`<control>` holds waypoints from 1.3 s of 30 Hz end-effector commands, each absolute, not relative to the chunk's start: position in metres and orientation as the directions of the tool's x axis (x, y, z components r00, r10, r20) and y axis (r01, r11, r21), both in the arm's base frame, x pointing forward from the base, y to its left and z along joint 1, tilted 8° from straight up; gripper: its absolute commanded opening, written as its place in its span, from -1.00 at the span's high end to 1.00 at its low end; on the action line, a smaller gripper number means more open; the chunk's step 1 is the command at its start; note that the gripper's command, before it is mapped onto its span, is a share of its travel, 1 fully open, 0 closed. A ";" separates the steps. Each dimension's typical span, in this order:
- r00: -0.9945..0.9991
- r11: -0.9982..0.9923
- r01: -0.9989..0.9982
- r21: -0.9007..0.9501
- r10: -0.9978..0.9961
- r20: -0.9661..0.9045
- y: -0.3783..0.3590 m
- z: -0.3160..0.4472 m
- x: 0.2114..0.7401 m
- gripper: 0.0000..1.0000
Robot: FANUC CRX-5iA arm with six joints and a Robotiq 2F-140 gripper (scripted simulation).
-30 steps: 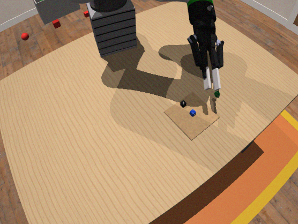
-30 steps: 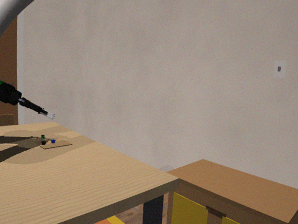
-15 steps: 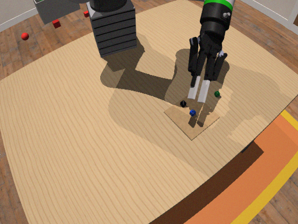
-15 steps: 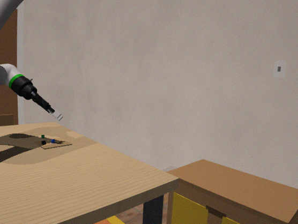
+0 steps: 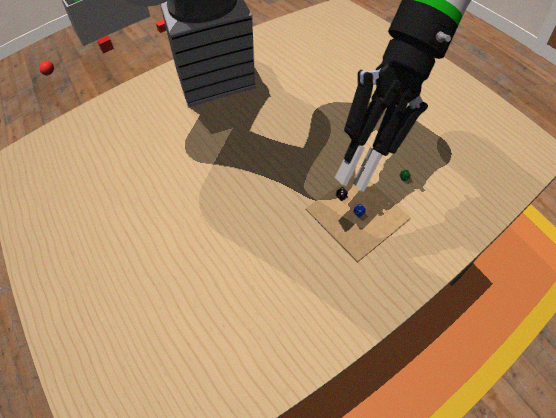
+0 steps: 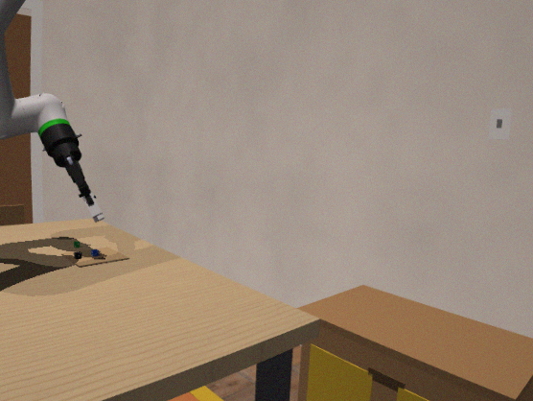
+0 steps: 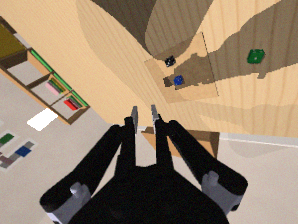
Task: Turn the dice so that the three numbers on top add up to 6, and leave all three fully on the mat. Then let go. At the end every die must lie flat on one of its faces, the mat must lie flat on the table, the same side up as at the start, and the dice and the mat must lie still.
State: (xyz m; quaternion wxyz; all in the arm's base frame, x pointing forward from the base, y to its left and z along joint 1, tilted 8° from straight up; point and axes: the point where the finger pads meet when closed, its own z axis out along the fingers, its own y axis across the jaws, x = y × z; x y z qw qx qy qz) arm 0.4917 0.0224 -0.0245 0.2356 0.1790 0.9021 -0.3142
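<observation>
A thin tan mat (image 5: 372, 240) (image 6: 114, 259) (image 7: 204, 86) lies flat on the wooden table. A blue die (image 5: 359, 210) (image 6: 95, 252) (image 7: 178, 79) sits on the mat. A black die (image 5: 341, 193) (image 6: 78, 255) (image 7: 170, 61) sits at the mat's far edge. A green die (image 5: 405, 175) (image 6: 77, 244) (image 7: 256, 56) lies off the mat on the bare table. My gripper (image 5: 353, 182) (image 6: 97, 217) (image 7: 144, 111) hangs tilted well above the table and the dice. Its fingers are nearly closed, with a narrow gap and nothing between them.
The arm's dark ribbed base (image 5: 212, 55) stands at the back of the table. Two red cubes (image 5: 105, 44) and a red ball (image 5: 46, 67) lie on the floor behind. The table's edge is some way from the mat. A lower wooden cabinet (image 6: 412, 331) stands beside the table.
</observation>
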 end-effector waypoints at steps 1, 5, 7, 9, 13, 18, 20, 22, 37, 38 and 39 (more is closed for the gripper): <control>-0.886 0.779 0.420 -0.465 0.240 -0.398 0.034 -0.030 0.485 0.63; -0.904 0.813 0.392 -0.430 0.254 -0.344 0.045 -0.033 0.483 0.63; -0.918 0.845 0.366 -0.390 0.260 -0.299 0.058 -0.034 0.482 0.63; -0.930 0.874 0.340 -0.346 0.260 -0.259 0.072 -0.034 0.482 0.63; -0.948 0.920 0.294 -0.257 0.247 -0.202 0.098 -0.032 0.483 0.63; -0.961 0.953 0.251 -0.167 0.224 -0.165 0.125 -0.027 0.487 0.63; -0.967 0.970 0.221 -0.105 0.205 -0.149 0.143 -0.023 0.490 0.63; -0.971 0.976 0.204 -0.069 0.193 -0.143 0.153 -0.019 0.492 0.63; -0.976 0.985 0.173 -0.006 0.170 -0.138 0.172 -0.012 0.496 -1.00; -0.976 0.985 0.173 -0.006 0.170 -0.138 0.172 -0.012 0.496 -1.00; -0.976 0.985 0.173 -0.006 0.170 -0.138 0.172 -0.012 0.496 -1.00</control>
